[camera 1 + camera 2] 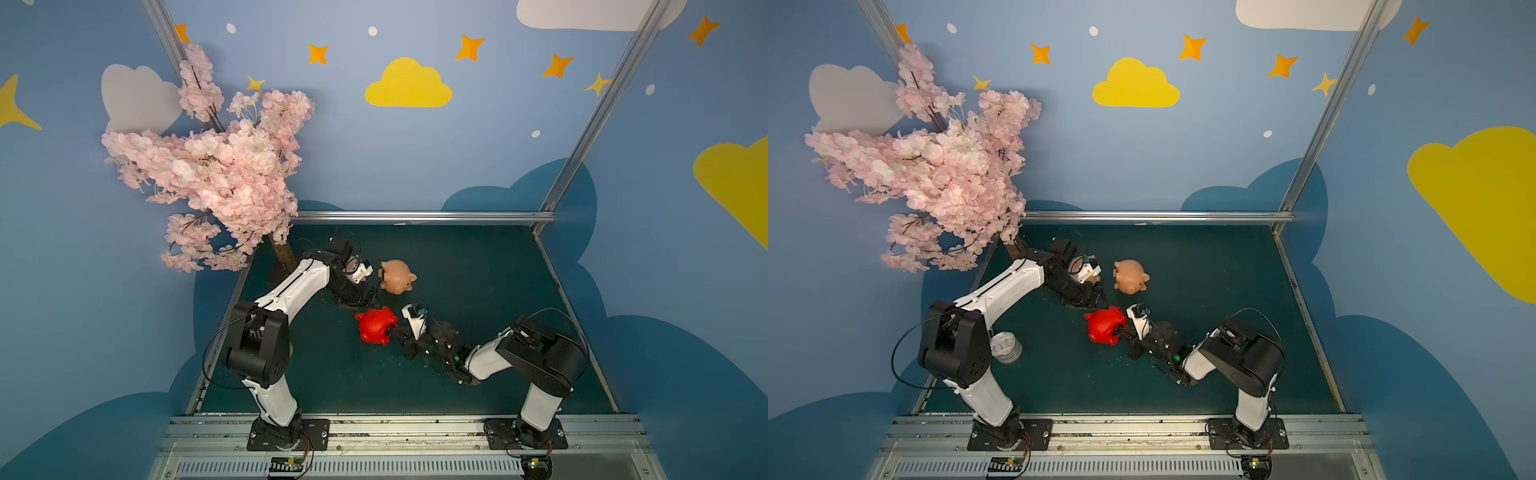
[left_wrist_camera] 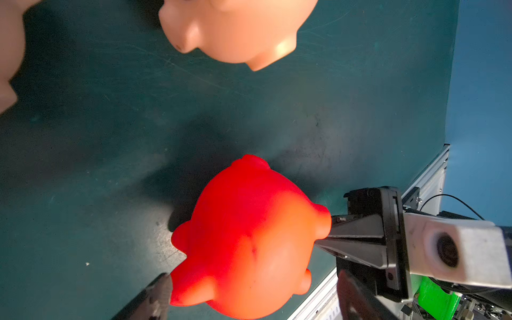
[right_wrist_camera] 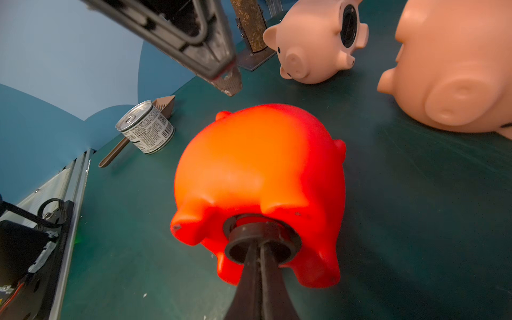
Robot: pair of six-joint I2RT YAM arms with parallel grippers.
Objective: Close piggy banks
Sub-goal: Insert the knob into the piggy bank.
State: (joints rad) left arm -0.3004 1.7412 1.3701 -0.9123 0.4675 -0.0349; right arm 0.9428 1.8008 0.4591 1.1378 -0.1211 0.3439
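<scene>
1. Can (image 3: 145, 130): it stands just beside the elbow of the left arm (image 1: 955, 345) in a top view. If we swing that arm back, we tip it.
2. Far peach piggy bank (image 3: 313, 55): it lies on its side by the tree trunk (image 3: 250, 25), mostly hidden under the left wrist from above. The belly hole looks dark and we cannot tell if it is plugged. We risk counting it as done.
3. Left gripper (image 1: 372, 300): jaws apart, holding nothing, loosely straddling the red piggy bank (image 3: 260, 166). One finger (image 2: 156, 297) sits right at an ear. We get no brace from that. If we close, the glossy round shell may squirt out.
4. Red piggy bank: on its side mid-mat (image 1: 478, 291), belly toward the right gripper (image 3: 260, 249). Unbraced, it likely skids or rolls under any push.
5. Plug (image 3: 235, 250): it looks cocked in the belly hole, with part of the hole's rim showing. If we push off-axis, it jams or pops free.
6. Right gripper: fingers clamped together, tips in the plug's recess. We cannot tell whether they pinch a tab. If they do, backing off may drag the plug out. If not, the tips may skate off.
7. Near peach piggy bank (image 1: 397, 276): near the red one, on its far side, not touching. A skid knocks into it. We cannot read whether it is closed.
</scene>
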